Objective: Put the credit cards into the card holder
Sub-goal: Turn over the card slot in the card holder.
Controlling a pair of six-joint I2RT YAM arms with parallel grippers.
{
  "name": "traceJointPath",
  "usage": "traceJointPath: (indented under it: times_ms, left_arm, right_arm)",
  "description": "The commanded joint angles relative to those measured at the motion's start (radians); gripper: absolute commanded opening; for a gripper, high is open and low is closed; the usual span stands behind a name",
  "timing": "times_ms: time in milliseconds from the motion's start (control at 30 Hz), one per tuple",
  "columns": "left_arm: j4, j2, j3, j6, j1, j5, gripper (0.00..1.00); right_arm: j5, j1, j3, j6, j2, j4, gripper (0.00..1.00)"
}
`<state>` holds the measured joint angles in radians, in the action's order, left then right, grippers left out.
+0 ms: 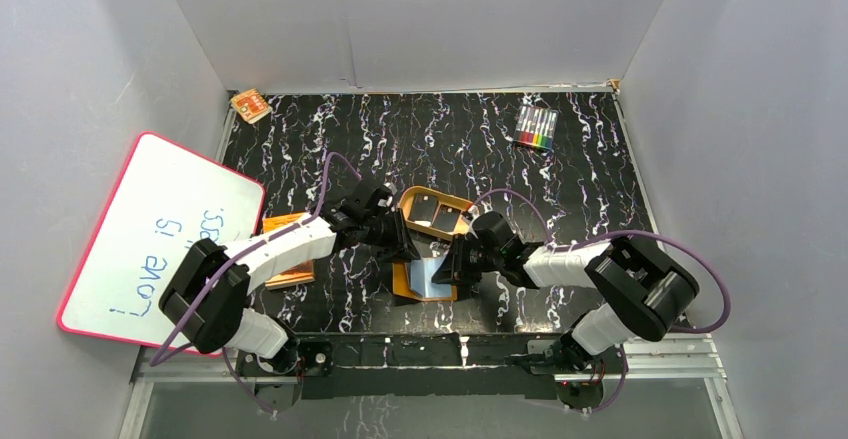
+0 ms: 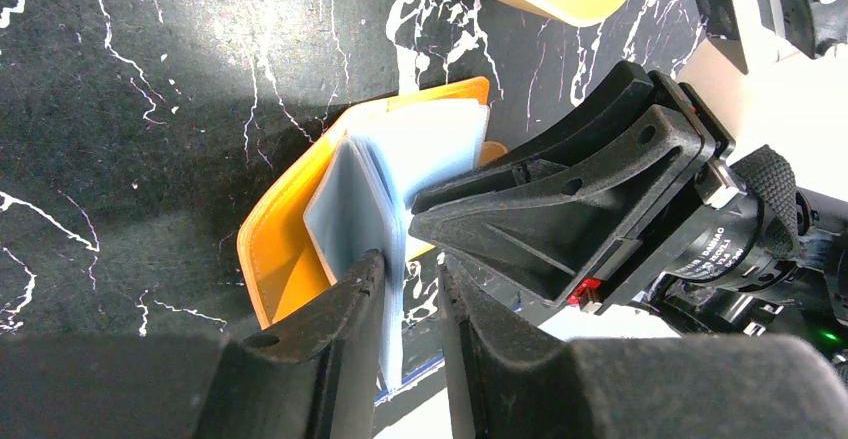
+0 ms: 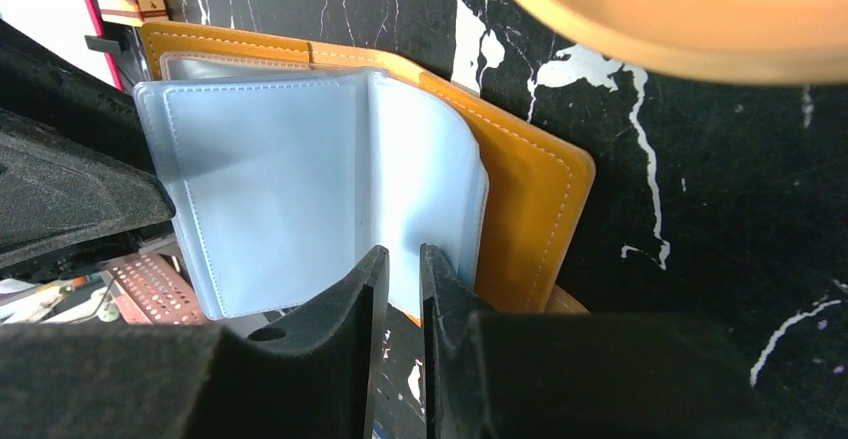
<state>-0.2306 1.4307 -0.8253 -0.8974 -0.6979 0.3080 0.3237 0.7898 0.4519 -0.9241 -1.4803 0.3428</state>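
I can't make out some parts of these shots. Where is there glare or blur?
Top external view: the light is even and the picture sharp throughout, with the whiteboard bright. Left wrist view: there is a pale glare patch on the black table, and the near fingers look soft. Right wrist view: the tray is a washed-out blur, while the card holder sleeves are crisp.

Black marbled table, card holder, tray, markers, booklet
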Motion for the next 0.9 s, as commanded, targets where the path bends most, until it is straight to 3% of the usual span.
traceJointPath:
  times_ms: [0, 100, 333, 700, 867]
  left_arm:
    - [0.003, -0.035, 0.012, 0.009, -0.006, 0.029, 0.25]
    - [0.001, -0.039, 0.012, 0.019, -0.007, 0.021, 0.24]
    - [-0.006, -0.052, 0.014, 0.037, -0.008, 0.006, 0.1]
    - [0.0, -0.047, 0.007, 0.044, -0.008, 0.016, 0.12]
    - [0.002, -0.043, 0.011, 0.046, -0.009, 0.015, 0.0]
  right_arm:
    - [-0.039, -0.016, -0.045, 0.012, -0.032, -0.004, 0.27]
    - [-0.036, -0.024, -0.062, 0.007, -0.035, 0.008, 0.26]
    - [-0.024, -0.034, -0.083, 0.002, -0.041, 0.029, 0.25]
    - [-0.013, -0.046, -0.109, -0.009, -0.063, 0.066, 0.25]
    - [-0.006, -0.052, -0.12, -0.012, -0.06, 0.076, 0.25]
